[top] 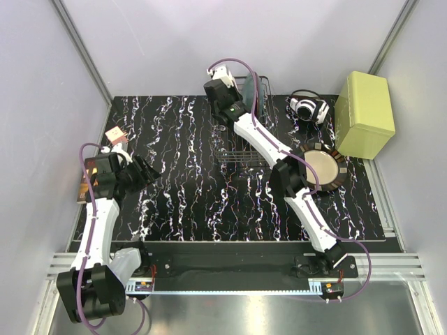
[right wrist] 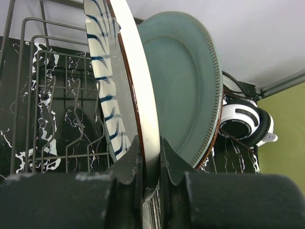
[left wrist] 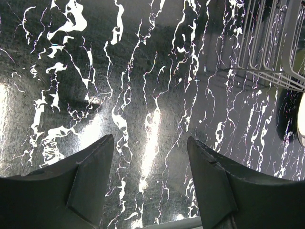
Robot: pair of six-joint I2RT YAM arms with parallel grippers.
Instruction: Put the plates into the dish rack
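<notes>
The dish rack (top: 241, 152) (right wrist: 45, 95) stands at the back middle of the table. My right gripper (right wrist: 150, 140) (top: 236, 99) is shut on the lower rim of a pale plate (right wrist: 143, 95) that stands upright on edge in the rack. A white plate with dark stripes (right wrist: 105, 81) stands close on its left, and a teal brown-rimmed plate (right wrist: 183, 86) (top: 251, 94) on its right. A cream plate with a brown striped rim (top: 323, 169) lies flat on the table, right of the rack. My left gripper (top: 143, 173) (left wrist: 150, 140) hangs open over bare table at the left, holding nothing.
Black-and-white headphones (top: 307, 106) (right wrist: 245, 121) lie to the right of the rack, beside a yellow-green box (top: 364, 114) (right wrist: 286, 138). A small pink carton (top: 114, 135) sits at the table's left edge. The rack's corner (left wrist: 271, 47) shows at the upper right of the left wrist view.
</notes>
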